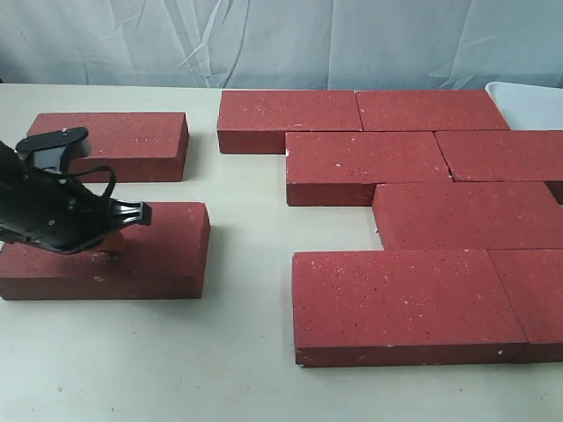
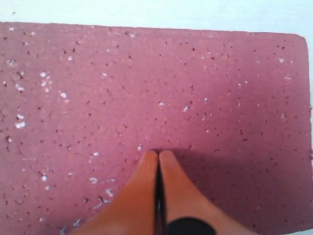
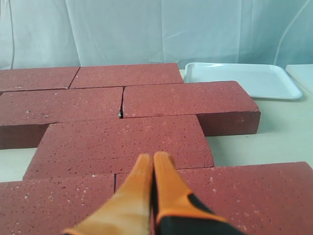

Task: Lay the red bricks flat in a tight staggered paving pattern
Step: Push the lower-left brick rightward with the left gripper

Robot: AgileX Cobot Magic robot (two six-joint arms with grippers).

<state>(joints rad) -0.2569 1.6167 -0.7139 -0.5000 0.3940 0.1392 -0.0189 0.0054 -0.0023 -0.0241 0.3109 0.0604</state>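
Several red bricks (image 1: 409, 303) lie flat in staggered rows on the right half of the table. Two more red bricks lie apart on the left, a far one (image 1: 119, 141) and a near one (image 1: 167, 255). My left gripper (image 1: 110, 239) rests over the near left brick. In the left wrist view its orange fingers (image 2: 146, 169) are shut, the gripper (image 2: 159, 153) pressing its tips on that brick's top (image 2: 156, 88). My right gripper (image 3: 153, 156) is shut, holds nothing and hovers above the paved bricks (image 3: 122, 142); the exterior view does not show it.
A white tray (image 1: 528, 101) sits at the back right, beside the far row; the right wrist view shows the tray (image 3: 242, 78) too. A strip of bare table (image 1: 251, 220) separates the left bricks from the pattern. A pale curtain (image 1: 281, 35) hangs behind.
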